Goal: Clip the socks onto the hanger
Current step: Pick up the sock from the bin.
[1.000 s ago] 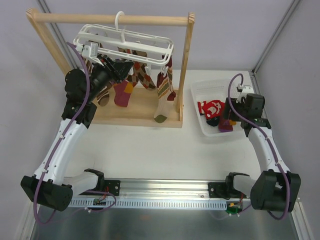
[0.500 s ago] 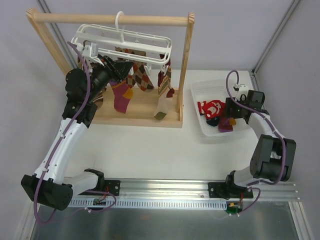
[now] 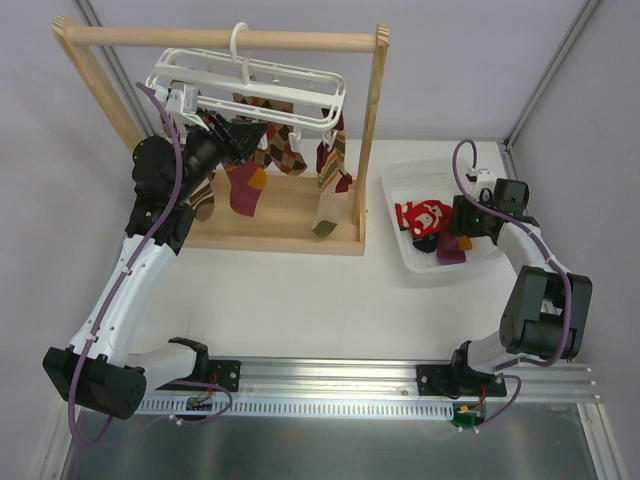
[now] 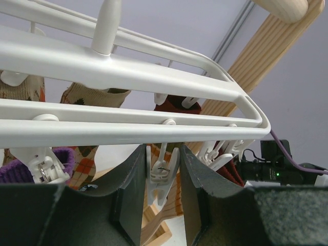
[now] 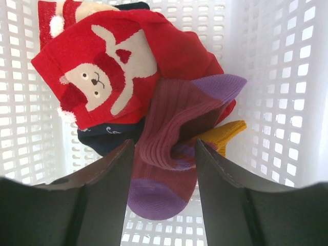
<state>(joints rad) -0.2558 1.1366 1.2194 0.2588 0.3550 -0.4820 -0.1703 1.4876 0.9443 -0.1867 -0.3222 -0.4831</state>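
Note:
The white hanger (image 3: 250,85) hangs by its hook from the wooden rack; its rails fill the left wrist view (image 4: 128,69). Several socks hang clipped: a magenta one (image 3: 243,190), a brown argyle one (image 3: 285,150) and a wavy-striped one (image 3: 327,190). My left gripper (image 3: 238,135) is up under the hanger, its jaws (image 4: 163,154) shut on a bare white clip (image 4: 163,177). My right gripper (image 3: 458,226) is open (image 5: 164,146) over the basket, fingers either side of a magenta and purple sock (image 5: 171,118). A red sock with a white animal (image 5: 102,72) lies beside it.
The wooden rack (image 3: 370,130) stands at the back left on a wooden base. The white plastic basket (image 3: 400,180), (image 5: 287,77) sits at the right and also holds a dark navy sock (image 5: 102,141).
The right arm folded its elbow back and its wrist shifted slightly over the basket. The hanger and hanging socks swung a little. The left gripper stayed under the hanger.

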